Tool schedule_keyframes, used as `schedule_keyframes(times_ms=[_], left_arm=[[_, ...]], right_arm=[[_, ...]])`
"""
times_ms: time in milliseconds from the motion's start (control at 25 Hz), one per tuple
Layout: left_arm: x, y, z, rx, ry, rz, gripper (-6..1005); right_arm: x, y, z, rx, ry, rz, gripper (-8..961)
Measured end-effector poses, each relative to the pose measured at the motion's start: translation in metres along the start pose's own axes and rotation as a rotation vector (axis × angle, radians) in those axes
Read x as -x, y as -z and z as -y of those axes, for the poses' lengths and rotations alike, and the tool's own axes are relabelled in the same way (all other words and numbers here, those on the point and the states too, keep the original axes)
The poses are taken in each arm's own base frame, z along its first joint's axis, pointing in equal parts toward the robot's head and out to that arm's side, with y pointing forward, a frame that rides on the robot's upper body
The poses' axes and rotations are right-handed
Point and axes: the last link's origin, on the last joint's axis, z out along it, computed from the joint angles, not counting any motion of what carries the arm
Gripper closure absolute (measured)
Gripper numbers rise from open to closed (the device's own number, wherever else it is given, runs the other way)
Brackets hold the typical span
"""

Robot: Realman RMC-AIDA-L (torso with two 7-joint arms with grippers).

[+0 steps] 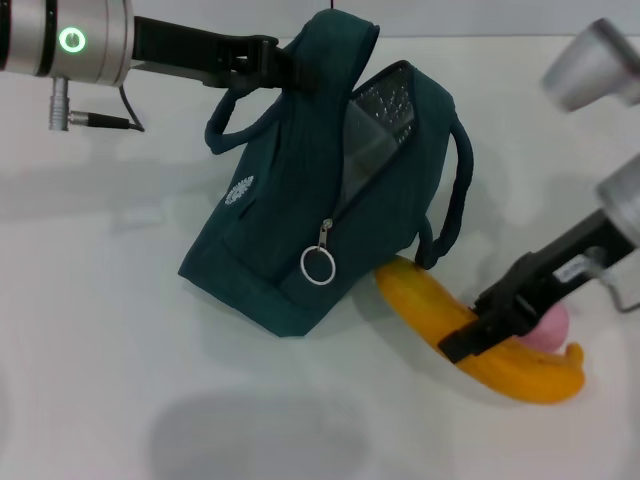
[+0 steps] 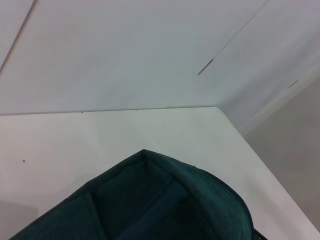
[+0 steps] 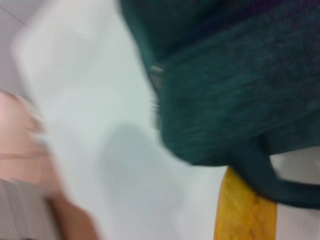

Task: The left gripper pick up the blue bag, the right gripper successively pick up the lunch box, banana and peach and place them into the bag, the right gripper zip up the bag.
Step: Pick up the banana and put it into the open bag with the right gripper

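The blue bag (image 1: 290,210) leans on the white table, its top pulled up by my left gripper (image 1: 272,58), which is shut on the fabric at the bag's peak. The bag's zipper is partly open, with the ring pull (image 1: 318,265) hanging and silver lining (image 1: 385,110) showing. The left wrist view shows only the bag's top edge (image 2: 165,200). The banana (image 1: 430,305) is right of the bag, one end under its handle. My right gripper (image 1: 465,340) holds the banana by its middle. The peach (image 1: 553,325) sits just behind it. The lunch box is hidden.
The white table (image 1: 120,330) spreads wide to the left and front of the bag. A bag handle loop (image 3: 270,175) hangs over the banana's end (image 3: 245,210) in the right wrist view. The table's far edge (image 2: 150,108) meets a white wall.
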Motion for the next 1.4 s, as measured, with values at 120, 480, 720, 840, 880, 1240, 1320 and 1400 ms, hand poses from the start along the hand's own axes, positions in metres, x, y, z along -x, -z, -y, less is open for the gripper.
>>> schedule_keyframes(times_ms=[120, 480, 720, 840, 880, 1240, 1320, 1400], left_arm=[[0.000, 0.000, 0.000, 0.000, 0.000, -0.001, 944], [0.000, -0.001, 0.000, 0.002, 0.003, 0.001, 944], [-0.002, -0.003, -0.003, 0.019, 0.011, -0.005, 944], [-0.002, -0.004, -0.006, 0.052, 0.030, -0.016, 944], [-0.001, -0.005, -0.007, 0.060, 0.034, -0.017, 944], [0.002, -0.008, -0.008, 0.072, 0.037, -0.013, 944], [0.003, -0.007, -0.007, 0.071, 0.041, -0.013, 944], [0.005, -0.007, -0.005, 0.070, 0.047, -0.013, 944]], right_arm=[[-0.015, 0.019, -0.002, 0.164, -0.030, 0.080, 524], [-0.054, 0.082, -0.004, 0.532, 0.023, 0.498, 524], [-0.065, 0.092, -0.003, 0.525, 0.078, 0.663, 524], [-0.065, 0.094, -0.009, 0.549, 0.208, 0.892, 524], [-0.065, 0.093, -0.010, 0.549, 0.237, 0.936, 524], [-0.057, 0.043, -0.018, 0.379, 0.614, 1.168, 523], [-0.056, 0.036, -0.013, 0.301, 0.658, 1.163, 523], [-0.057, 0.031, -0.009, 0.221, 0.703, 1.173, 523]])
